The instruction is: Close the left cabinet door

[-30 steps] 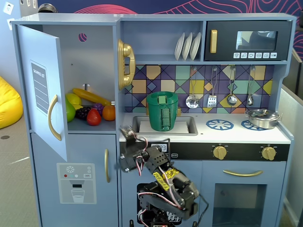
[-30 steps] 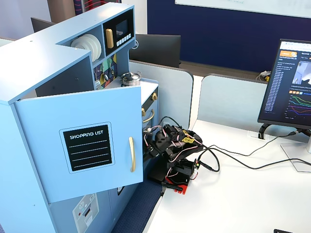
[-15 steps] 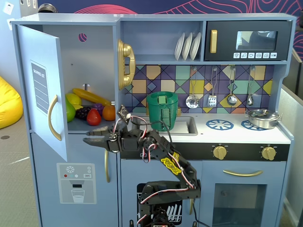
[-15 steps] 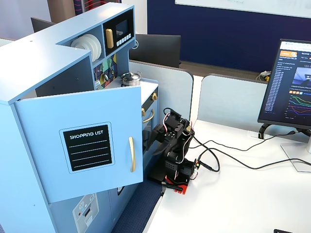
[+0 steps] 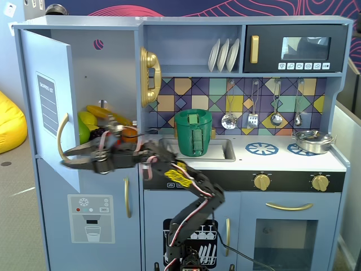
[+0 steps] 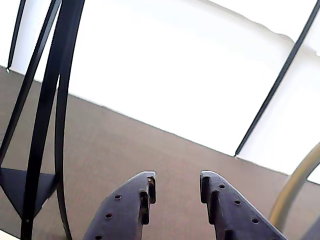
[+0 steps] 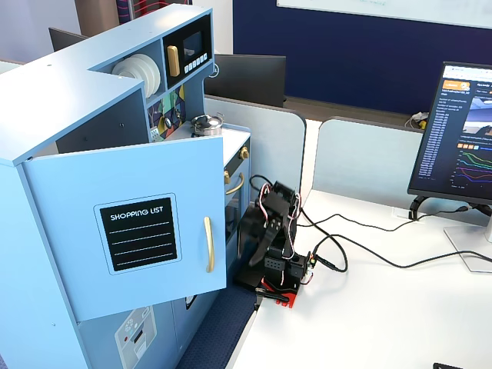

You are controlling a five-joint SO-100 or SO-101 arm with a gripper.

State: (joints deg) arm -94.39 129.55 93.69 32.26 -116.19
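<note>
- The left cabinet door (image 5: 48, 104) stood swung wide open at the upper left of the toy kitchen (image 5: 293, 226) in a fixed view, its hinge edge at the cabinet's left side and its face turned out from the kitchen front.
- In a fixed view from the side, the same door (image 7: 127, 231) showed its black "SHOPPING LIST" panel (image 7: 139, 233) and the curved gold handle (image 7: 207, 244) running vertically to the right of it.
- The pincer (image 5: 66, 158) reached left from the black arm (image 5: 192, 192), spread, one finger above and one below, just at the lower end of the door's gold handle (image 5: 60, 137); whether it touched the handle could not be told.
- In the wrist view the pincer (image 6: 176, 182) was spread with nothing between its two dark fingers (image 6: 227, 207), and a pale curved bar (image 6: 295, 187) rose at the right edge beside them.
- Behind the open door, toy fruit (image 5: 93, 121) lay inside the cabinet compartment.
- A green pot (image 5: 193, 132) sat at the sink (image 5: 223, 149), right of the arm, and a gold toy telephone (image 5: 150, 76) hung on the wall above it.
- The arm's base (image 7: 277, 269) stood on the white tabletop (image 7: 369, 323) near the kitchen front, with cables trailing to the right.
</note>
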